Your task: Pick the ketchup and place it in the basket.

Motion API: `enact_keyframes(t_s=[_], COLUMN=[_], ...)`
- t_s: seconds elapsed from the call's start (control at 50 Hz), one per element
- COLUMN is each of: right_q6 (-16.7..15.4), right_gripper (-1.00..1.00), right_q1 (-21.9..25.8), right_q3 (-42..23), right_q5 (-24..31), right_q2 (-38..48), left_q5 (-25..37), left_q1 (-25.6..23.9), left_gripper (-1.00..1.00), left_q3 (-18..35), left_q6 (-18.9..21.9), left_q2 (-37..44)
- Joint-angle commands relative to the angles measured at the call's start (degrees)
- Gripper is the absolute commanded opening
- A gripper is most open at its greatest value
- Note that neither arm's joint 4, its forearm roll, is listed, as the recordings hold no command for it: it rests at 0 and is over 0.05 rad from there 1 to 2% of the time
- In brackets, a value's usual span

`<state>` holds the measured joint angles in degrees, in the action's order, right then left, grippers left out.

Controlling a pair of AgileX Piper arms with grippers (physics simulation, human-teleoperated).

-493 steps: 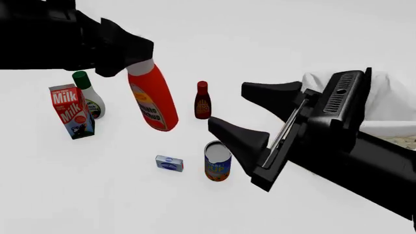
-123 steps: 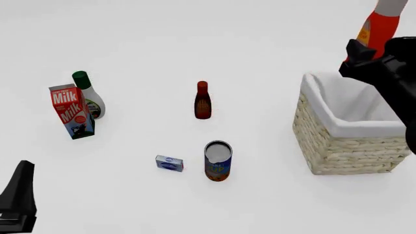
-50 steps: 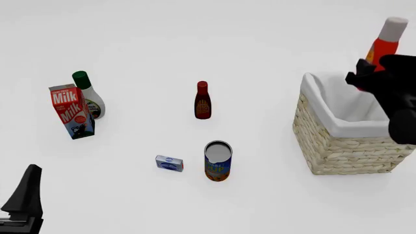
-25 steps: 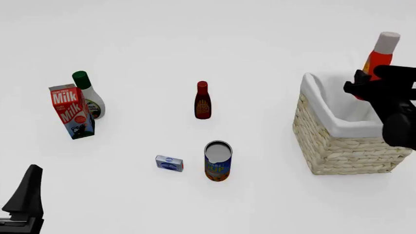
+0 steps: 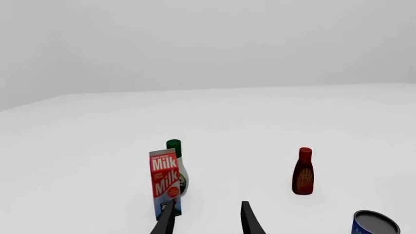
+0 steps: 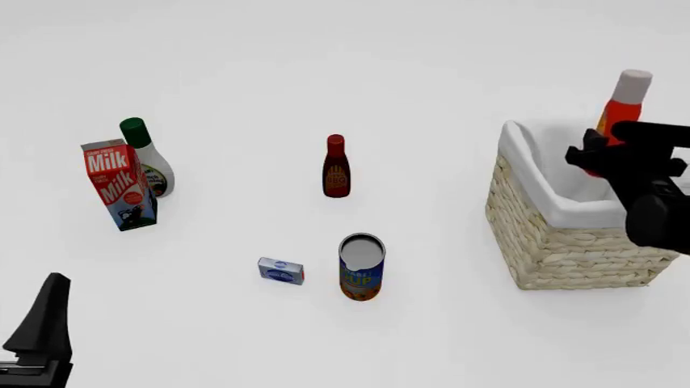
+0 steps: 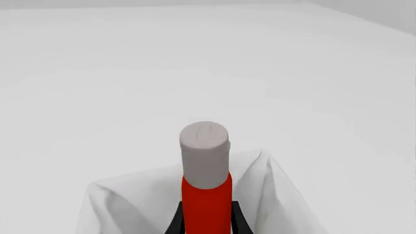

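1. I have the ketchup [image 6: 623, 107] clamped in the right gripper [image 6: 599, 153], upright over the basket [image 6: 561, 242]. In the right wrist view its two fingers sit tight against either side of the red body.
2. As I judge it, the pick and the carry are done. What is left is lowering the bottle inside the basket, letting go, and backing my arm out.
3. From the front view I cannot tell whether the bottle's base is already below the basket's rim; my own arm hides the lower half. The wrist view shows the white lining just beyond the bottle.
4. The bottle itself: bright red-orange body, tall grey-white cap on top, standing close to vertical with a slight lean. Only the neck and cap show clearly; the label is hidden.
5. My left gripper [image 5: 205, 219] is parked far from the basket, on the milk carton [image 6: 119, 184] side, with its fingers spread and nothing between them.
6. The small dark-red bottle [image 6: 336, 166] and the can [image 6: 361, 267] stand between carton and basket, well clear of my drop.
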<state>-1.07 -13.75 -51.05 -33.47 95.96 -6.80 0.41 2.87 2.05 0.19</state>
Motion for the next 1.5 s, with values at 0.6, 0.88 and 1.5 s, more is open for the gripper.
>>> enact_keyframes(t_s=[0.6,0.88,1.5], right_q6=[-0.2,-0.5,0.9], right_gripper=[-1.0,1.0,1.0], right_q1=[-1.0,-0.8,2.5], right_q3=[-1.9,-1.5,3.1], right_q5=[-0.1,0.6,5.7], right_q2=[6.6,4.4,-12.2], left_q5=[-0.4,-0.5,-0.9], left_q1=[0.2,0.1,0.0], left_gripper=[1.0,1.0,1.0], left_q3=[-0.1,-0.1,0.0], left_q6=[-0.4,-0.4,-0.5], left_q2=[0.0,-0.1,-0.1])
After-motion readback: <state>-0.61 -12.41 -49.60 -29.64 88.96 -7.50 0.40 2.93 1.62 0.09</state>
